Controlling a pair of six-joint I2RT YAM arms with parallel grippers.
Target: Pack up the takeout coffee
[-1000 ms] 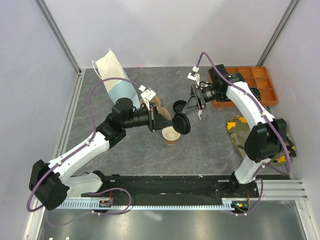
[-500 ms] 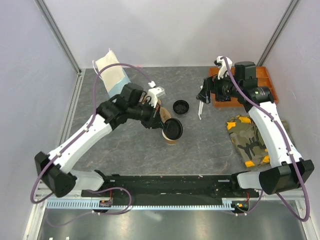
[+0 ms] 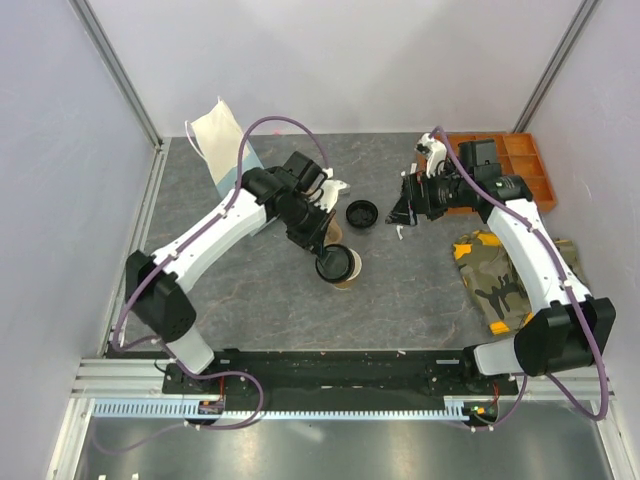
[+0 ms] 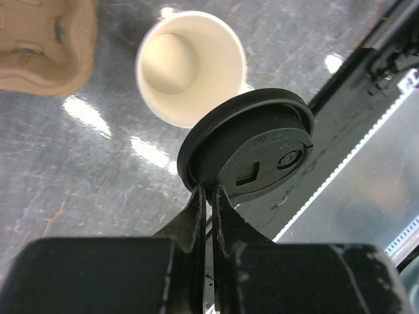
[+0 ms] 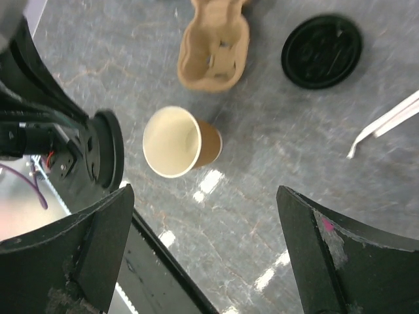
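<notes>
Currently the left hand [image 4: 209, 191] is clenched on the rim of a black round plastic lid [image 4: 252, 145], pinching its edge between both fingers. It holds the lid tilted just beside the mouth of the small round tan paper cup [image 4: 190, 69]. The lid is not seated on the cup, and the right wrist view shows a narrow gap between them. The cup stands upright on the grey stone-patterned counter [image 3: 420, 290], open, its cream-white inside bare. The tan moulded-pulp two-cup carrier [image 5: 215, 46] lies just behind the cup, and a second black round lid [image 5: 322, 51] rests flat on the counter beside the carrier. The right hand [image 5: 204, 193] hangs released above the counter, its fingers [image 5: 98, 242] spread wide and grasping nothing. A light-blue paper bag [image 3: 225, 150] stands at the far left.
</notes>
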